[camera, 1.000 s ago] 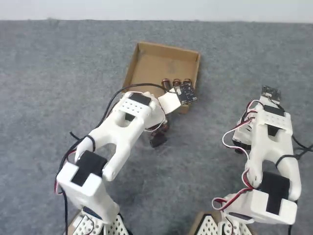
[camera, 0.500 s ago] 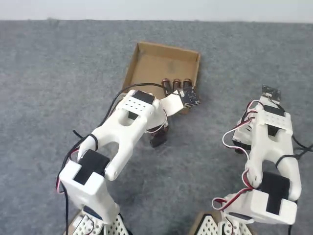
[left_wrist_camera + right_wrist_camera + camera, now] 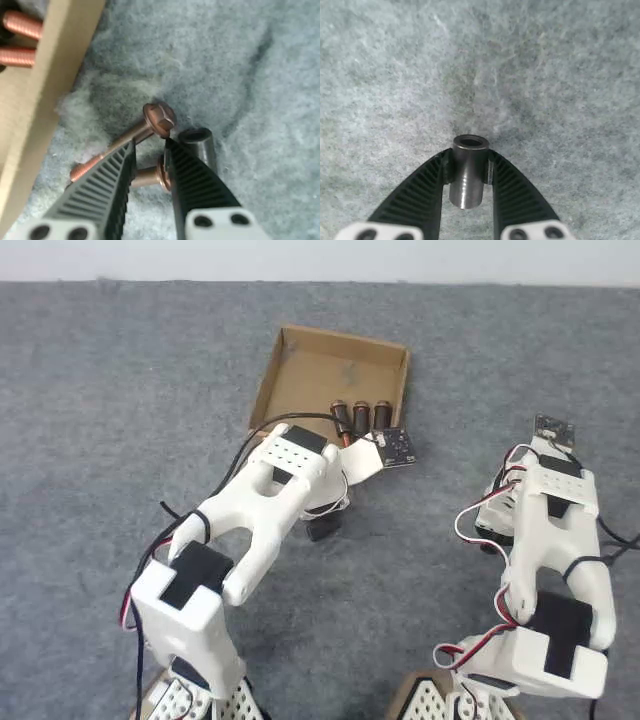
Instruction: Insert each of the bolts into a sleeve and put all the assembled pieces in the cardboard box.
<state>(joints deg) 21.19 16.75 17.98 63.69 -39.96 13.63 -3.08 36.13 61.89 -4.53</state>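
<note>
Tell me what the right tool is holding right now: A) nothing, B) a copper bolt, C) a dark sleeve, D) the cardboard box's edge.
C: the right wrist view shows the right tool closed on the dark sleeve, which is upright with its bore open and no bolt in it.

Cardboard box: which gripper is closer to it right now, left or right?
Left. The left gripper sits just outside the cardboard box's near wall, over loose bolts on the carpet. The right gripper is well off to the side, holding a sleeve.
</note>
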